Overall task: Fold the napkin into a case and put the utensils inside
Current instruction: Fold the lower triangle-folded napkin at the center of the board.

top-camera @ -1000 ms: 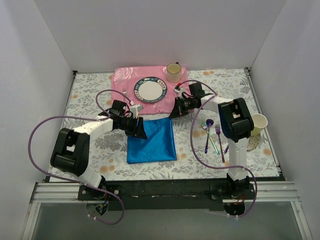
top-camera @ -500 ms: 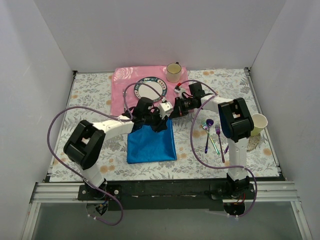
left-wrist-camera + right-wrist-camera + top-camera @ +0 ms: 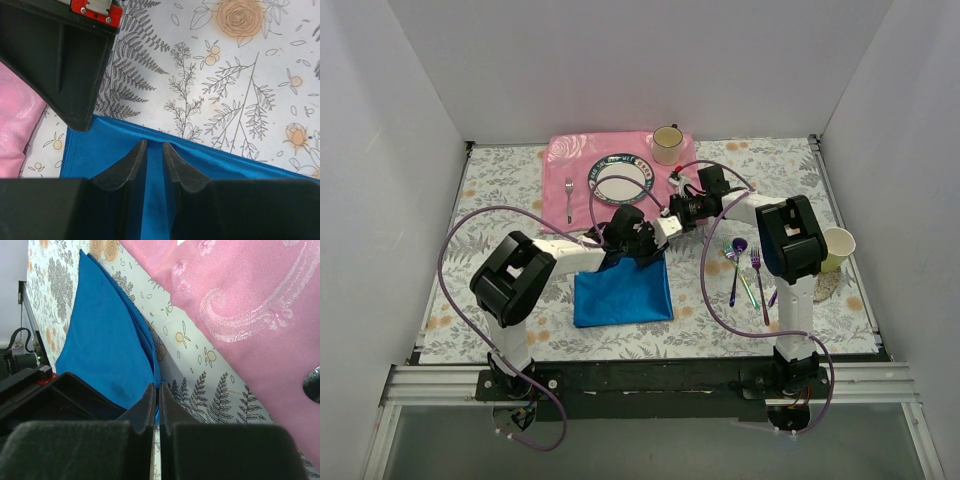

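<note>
Left gripper (image 3: 154,147) has crossed right onto napkin (image 3: 623,290), seemingly pinching its edge.

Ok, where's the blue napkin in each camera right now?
Top external: napkin lies just below the picture's centre, near side of the plate.
Left wrist: a blue band across the lower half.
Right wrist: left half, from the top edge down to the bottom middle.
Shared landmark: pink placemat, at the left edge, upper right.
</note>
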Tool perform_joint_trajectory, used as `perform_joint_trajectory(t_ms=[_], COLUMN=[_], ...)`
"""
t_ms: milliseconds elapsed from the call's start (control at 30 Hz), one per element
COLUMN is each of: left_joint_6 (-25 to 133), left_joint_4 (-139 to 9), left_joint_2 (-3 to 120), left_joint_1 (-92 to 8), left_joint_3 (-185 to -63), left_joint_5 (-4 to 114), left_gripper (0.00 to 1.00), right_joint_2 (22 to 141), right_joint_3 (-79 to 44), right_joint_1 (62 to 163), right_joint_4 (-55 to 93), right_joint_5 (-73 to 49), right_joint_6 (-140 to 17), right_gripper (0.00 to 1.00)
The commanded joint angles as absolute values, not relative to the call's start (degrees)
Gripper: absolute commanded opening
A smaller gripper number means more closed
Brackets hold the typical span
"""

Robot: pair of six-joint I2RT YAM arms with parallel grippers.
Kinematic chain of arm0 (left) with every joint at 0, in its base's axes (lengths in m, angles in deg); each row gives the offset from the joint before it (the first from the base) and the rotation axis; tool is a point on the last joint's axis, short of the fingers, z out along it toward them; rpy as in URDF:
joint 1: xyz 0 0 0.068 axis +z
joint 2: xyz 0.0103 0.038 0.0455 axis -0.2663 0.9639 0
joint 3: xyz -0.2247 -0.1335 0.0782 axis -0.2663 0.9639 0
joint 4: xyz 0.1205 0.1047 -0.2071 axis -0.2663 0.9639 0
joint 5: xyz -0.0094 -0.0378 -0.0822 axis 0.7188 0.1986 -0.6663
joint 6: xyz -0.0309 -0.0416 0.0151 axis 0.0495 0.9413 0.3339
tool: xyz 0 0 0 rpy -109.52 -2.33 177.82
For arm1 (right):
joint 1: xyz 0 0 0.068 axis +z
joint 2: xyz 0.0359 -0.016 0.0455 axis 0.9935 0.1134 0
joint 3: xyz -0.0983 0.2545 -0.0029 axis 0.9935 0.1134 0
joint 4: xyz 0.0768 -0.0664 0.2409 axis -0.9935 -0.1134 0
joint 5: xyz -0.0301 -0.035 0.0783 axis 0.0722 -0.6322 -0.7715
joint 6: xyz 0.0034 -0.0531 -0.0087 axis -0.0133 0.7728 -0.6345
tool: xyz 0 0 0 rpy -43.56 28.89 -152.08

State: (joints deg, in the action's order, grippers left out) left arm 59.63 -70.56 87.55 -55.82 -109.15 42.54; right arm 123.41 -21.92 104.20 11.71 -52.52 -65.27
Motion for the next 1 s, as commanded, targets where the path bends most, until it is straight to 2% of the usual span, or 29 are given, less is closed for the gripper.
perform_joint_trajectory(t_ms=[0,567,967], left_joint_6=[58.32,57.09,61.74], left_joint_4=[-71.62,-70.48,-67.42], left_joint_2=[89.56,90.88,83.24], left_joint_1=[-56.14,-56.23,-56.49], left_joint_3=[-111.4,-108.59,-111.48], left_joint_5=[44.85,45.73,43.54], left_gripper=[0.18,0.09,0.15], right_joint_2=[123.15,118.4,123.93], right_joint_3=[-21.24,-16.24,-16.14], right_joint_1=[104.23,104.32,104.14], right_joint_4=[13.79,11.06,10.01], right_joint_5=[-54.54,-57.97,-51.64], right_joint_6=[-65.82,-67.05,-64.06], right_gripper=[0.01,0.01,0.01])
